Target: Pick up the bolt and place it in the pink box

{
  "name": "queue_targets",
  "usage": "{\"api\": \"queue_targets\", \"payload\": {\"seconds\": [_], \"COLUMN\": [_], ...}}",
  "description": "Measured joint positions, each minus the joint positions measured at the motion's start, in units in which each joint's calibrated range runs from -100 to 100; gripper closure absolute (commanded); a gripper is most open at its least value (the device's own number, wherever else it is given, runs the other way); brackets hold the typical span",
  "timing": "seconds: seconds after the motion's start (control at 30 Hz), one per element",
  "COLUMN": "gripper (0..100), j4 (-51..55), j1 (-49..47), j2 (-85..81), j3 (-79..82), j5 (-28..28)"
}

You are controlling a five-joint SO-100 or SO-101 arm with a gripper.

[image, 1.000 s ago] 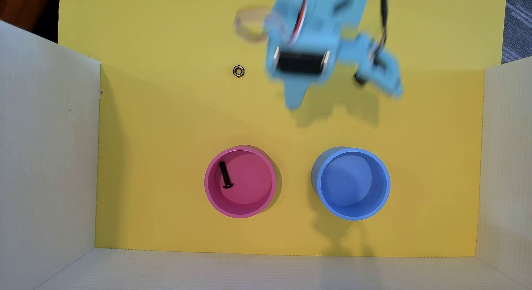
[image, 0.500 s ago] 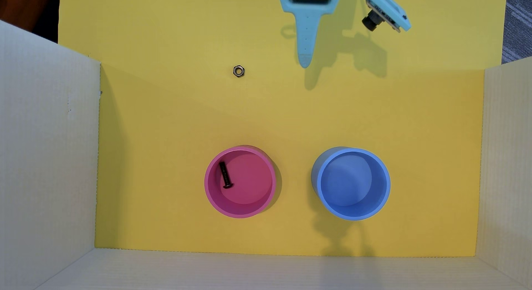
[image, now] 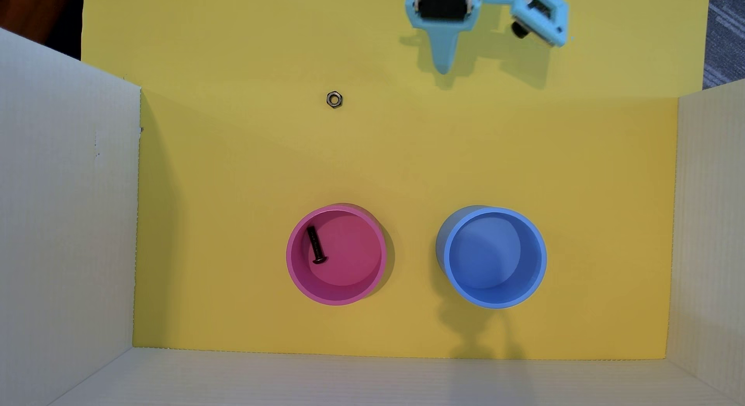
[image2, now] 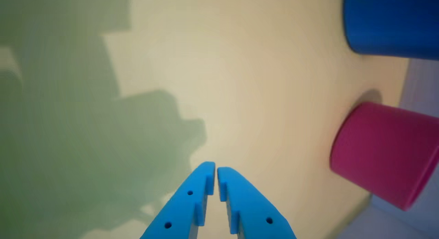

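The black bolt (image: 316, 245) lies flat on the bottom of the pink box (image: 294, 265), near its left wall, in the overhead view. The pink box also shows in the wrist view (image2: 380, 153) at the right edge; the bolt is hidden there. My light blue gripper (image: 444, 69) is at the top of the overhead view, far from the pink box. In the wrist view the gripper (image2: 216, 167) has its fingertips nearly touching, with nothing between them, above bare yellow floor.
A blue round container (image: 540, 265) stands right of the pink box; it also shows in the wrist view (image2: 391, 23). A small grey hex nut (image: 334, 99) lies on the yellow mat (image: 225, 196). White cardboard walls (image: 64, 212) enclose the left, right and bottom sides.
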Motion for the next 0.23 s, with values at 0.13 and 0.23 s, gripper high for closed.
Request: {"api": "queue_targets", "payload": {"seconds": [0.13, 0.23], "gripper": [99, 99], "j4": [0.00, 0.00], "j1": [0.22, 0.22], "j2": [-0.25, -0.25], "j3": [0.00, 0.00], "j5": [-0.05, -0.05]}}
